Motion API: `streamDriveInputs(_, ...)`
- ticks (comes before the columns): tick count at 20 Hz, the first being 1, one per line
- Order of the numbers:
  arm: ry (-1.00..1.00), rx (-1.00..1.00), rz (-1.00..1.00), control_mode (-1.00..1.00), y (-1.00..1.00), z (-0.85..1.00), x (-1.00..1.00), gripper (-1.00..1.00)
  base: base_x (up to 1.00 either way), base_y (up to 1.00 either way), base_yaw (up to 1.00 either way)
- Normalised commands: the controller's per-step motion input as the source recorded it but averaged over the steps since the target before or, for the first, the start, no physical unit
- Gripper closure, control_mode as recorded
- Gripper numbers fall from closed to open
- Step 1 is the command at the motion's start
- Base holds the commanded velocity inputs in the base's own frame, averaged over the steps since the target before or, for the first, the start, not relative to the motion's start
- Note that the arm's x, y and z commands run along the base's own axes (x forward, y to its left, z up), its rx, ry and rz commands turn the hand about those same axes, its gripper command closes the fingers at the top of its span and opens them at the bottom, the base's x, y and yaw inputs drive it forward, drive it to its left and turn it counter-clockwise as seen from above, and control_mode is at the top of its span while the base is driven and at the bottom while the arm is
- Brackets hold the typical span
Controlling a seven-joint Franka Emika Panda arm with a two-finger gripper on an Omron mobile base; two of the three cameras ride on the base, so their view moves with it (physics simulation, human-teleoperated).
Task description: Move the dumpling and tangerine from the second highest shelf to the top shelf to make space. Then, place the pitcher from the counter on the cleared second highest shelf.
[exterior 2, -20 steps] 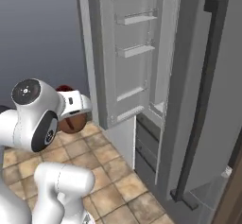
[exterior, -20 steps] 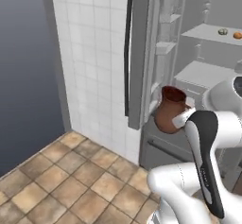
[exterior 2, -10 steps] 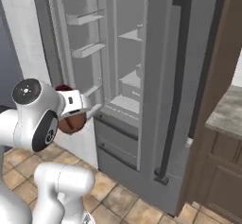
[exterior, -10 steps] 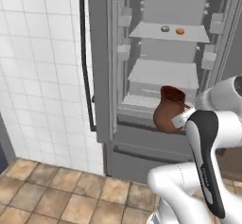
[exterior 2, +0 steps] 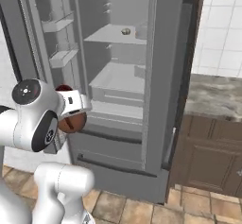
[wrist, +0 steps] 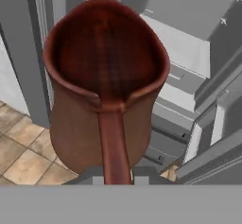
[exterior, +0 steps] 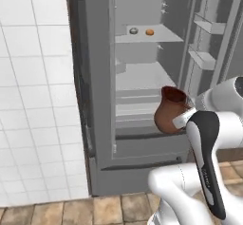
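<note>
The pitcher (exterior: pixel 171 110) is carried at the gripper (wrist: pixel 113 180), and in the left base view it is seen right of the centre of the frame, in front of the lower part of the open fridge. The second highest shelf (exterior: pixel 142 74) lies above it and to the left in that frame, deeper inside the fridge, so it is judged that the coming move must go up and forward. In the hand view the handle of the pitcher runs straight down to the bottom edge, where the fingers appear to be clamped on it. The long axis of the pitcher is upright, with the mouth open to the top.

The pitcher looks reddish-brown, with a round belly and a flared mouth. The dumpling (exterior: pixel 134 30) and the tangerine (exterior: pixel 149 31) are seen side by side on the top shelf (exterior: pixel 166 36)
</note>
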Motion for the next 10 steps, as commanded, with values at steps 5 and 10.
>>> streamDriveInputs(5,0.00,0.00,0.00,1.00,0.00,0.00,0.00,1.00,0.54,0.53,-0.43)
streamDriveInputs(10,0.00,0.00,0.00,1.00,0.00,0.00,0.00,1.00,0.54,0.09,-0.19)
